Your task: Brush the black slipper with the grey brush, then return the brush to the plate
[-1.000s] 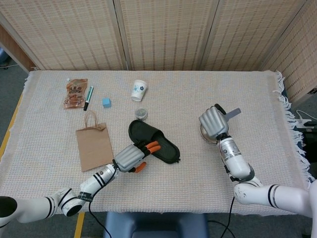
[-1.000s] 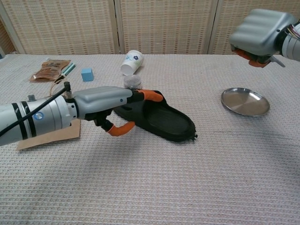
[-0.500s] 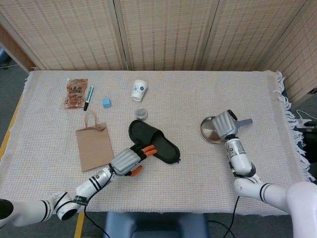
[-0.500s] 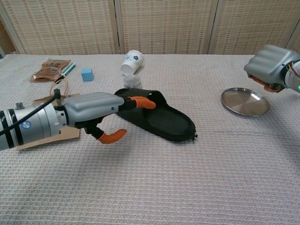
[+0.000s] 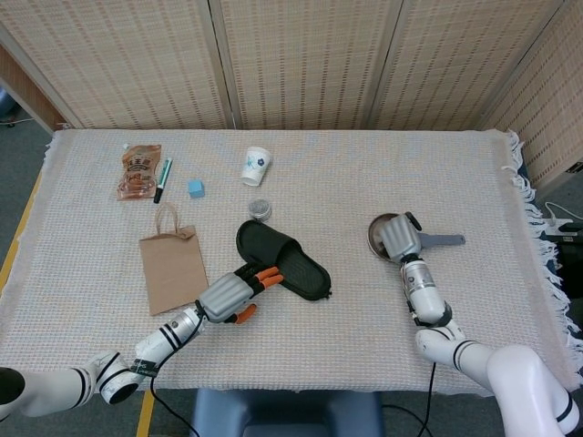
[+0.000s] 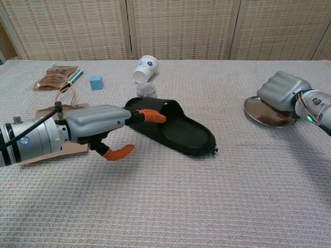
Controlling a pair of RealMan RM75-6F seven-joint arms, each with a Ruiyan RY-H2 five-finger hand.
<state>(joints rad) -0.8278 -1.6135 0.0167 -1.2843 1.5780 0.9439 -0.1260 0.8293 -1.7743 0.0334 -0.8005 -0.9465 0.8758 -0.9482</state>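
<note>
The black slipper (image 5: 282, 259) (image 6: 178, 130) lies mid-table, heel toward the front right. My left hand (image 5: 228, 296) (image 6: 98, 123) reaches in from the front left with its fingers spread, their orange tips touching the slipper's near rim and the thumb hanging free below. My right hand (image 5: 399, 238) (image 6: 282, 93) sits low over the steel plate (image 5: 374, 238) (image 6: 256, 111), fingers curled around the grey brush (image 5: 444, 240). The brush handle sticks out to the right in the head view. The brush head is hidden under the hand.
A brown paper bag (image 5: 173, 269) (image 6: 73, 148) lies left of the slipper, under my left forearm. Behind the slipper stand a small jar (image 5: 260, 208) (image 6: 146, 90) and a tipped white cup (image 5: 256, 167) (image 6: 145, 68). A blue block (image 5: 195, 188), a pen (image 5: 162, 179) and a snack packet (image 5: 138, 171) lie at the far left.
My right hand has come down with the brush from above the table onto the plate. My left hand has slid back only slightly toward the front left, its fingertips still at the slipper's rim.
</note>
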